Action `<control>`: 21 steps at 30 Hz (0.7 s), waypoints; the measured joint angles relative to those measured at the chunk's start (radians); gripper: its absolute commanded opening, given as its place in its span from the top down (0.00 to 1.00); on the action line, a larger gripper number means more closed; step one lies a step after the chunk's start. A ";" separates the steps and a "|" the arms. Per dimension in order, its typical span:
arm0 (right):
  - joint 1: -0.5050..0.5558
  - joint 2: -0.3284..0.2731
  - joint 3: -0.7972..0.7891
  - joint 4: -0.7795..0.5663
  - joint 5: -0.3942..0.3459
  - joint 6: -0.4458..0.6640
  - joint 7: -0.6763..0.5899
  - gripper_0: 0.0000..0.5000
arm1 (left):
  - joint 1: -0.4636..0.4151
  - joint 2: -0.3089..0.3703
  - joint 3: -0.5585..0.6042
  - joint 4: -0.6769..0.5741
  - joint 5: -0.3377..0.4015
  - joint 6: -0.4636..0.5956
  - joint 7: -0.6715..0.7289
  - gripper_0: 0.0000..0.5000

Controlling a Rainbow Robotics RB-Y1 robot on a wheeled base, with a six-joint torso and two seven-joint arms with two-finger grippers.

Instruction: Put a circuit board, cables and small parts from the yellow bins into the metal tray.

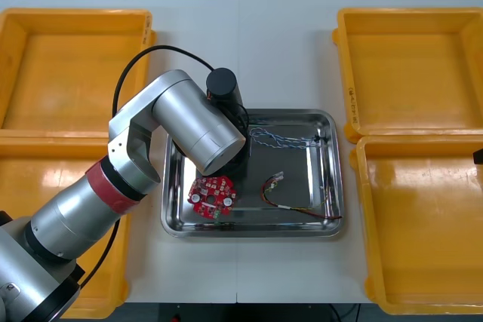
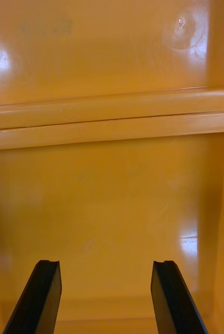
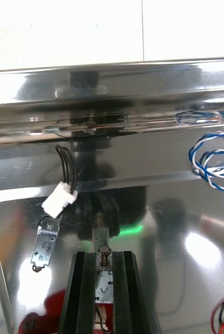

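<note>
Small metal part sits clamped between the left gripper's fingers, over the shiny floor of the metal tray. Just beside those fingers lies a second small part (a black cable with a white plug runs from it). On their other side lies the blue and white cable. Right gripper hangs with fingers spread over a yellow bin.

White table, seam down middle
</note>
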 measured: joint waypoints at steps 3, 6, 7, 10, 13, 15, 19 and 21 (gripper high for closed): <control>0.001 0.000 0.000 0.000 0.000 0.000 0.000 0.00 | 0.000 0.000 0.000 0.000 -0.002 0.000 0.000 1.00; 0.002 0.000 0.000 0.000 0.002 0.001 0.000 0.00 | 0.000 0.000 0.000 0.000 -0.002 -0.001 0.000 1.00; 0.003 0.000 0.000 0.000 0.003 0.001 0.000 0.00 | 0.000 0.000 0.000 0.000 -0.002 -0.003 0.000 1.00; 0.003 0.001 0.000 0.000 0.011 0.002 -0.001 0.00 | 0.000 0.000 0.000 0.001 -0.003 -0.013 0.000 1.00; 0.004 0.001 0.000 0.001 0.015 0.003 -0.001 0.00 | 0.000 0.000 0.000 0.001 -0.004 -0.021 0.000 1.00; 0.004 0.001 0.000 0.001 0.016 0.003 -0.002 0.00 | 0.000 0.000 0.000 0.001 -0.007 -0.026 0.000 1.00; 0.004 0.001 0.000 0.002 0.017 0.003 -0.005 0.00 | 0.000 0.000 0.000 0.002 -0.017 -0.035 0.000 1.00; 0.004 0.002 0.000 0.008 0.017 0.002 -0.006 0.00 | 0.000 0.000 0.000 0.004 -0.018 -0.042 0.000 1.00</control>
